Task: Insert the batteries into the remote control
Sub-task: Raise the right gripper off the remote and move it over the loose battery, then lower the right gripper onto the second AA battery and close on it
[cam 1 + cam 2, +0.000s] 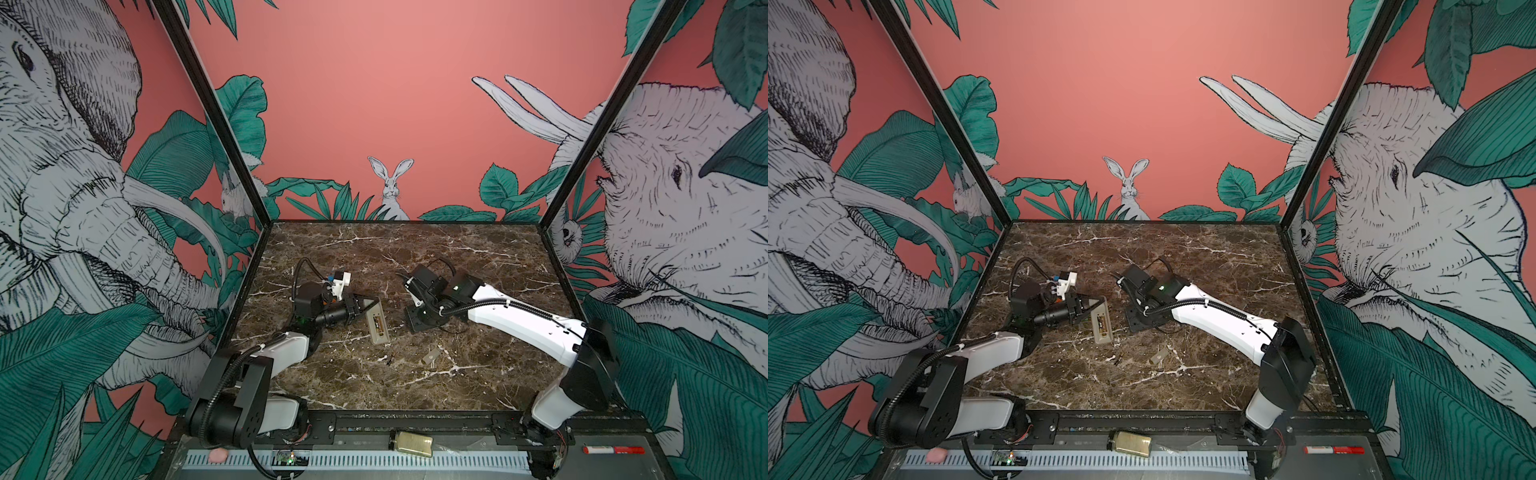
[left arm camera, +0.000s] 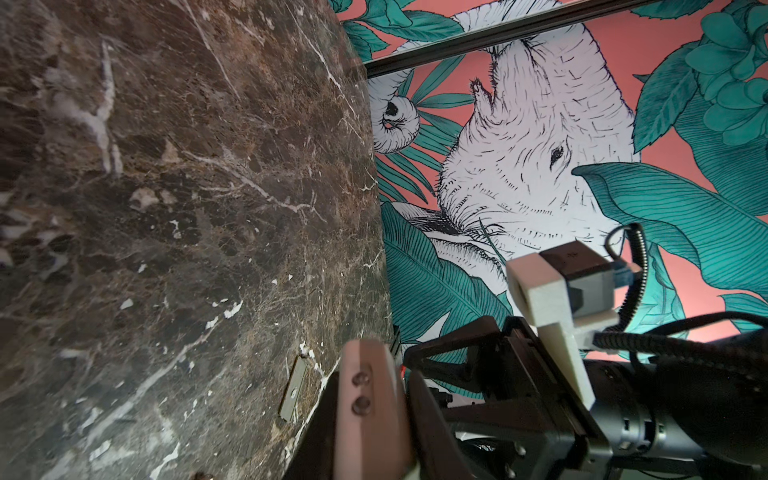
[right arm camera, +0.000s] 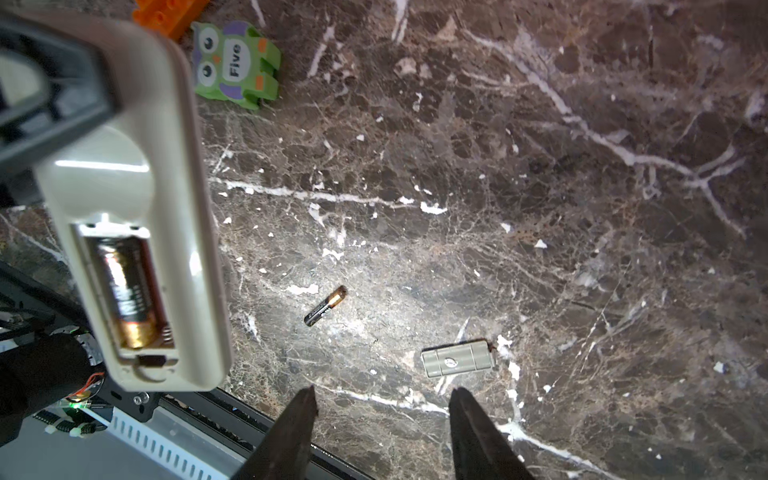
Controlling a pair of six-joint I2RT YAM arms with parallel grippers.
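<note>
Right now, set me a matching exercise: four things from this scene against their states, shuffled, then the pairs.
Things:
1. remote control
2. loose battery
3. battery cover
4. right gripper

States:
A. open, holding nothing
B. off the remote, flat on the table
C. not yet loaded, lying on the table
D. clamped in the left gripper, with a seated battery

Pairs: 1-D, 2-C, 3-B, 4-A

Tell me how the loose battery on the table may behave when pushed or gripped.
The loose battery lies on its side, a smooth cylinder, so a nudge would probably roll it. It looks rigid, yet perhaps thin enough to slip from a pinch.
</note>
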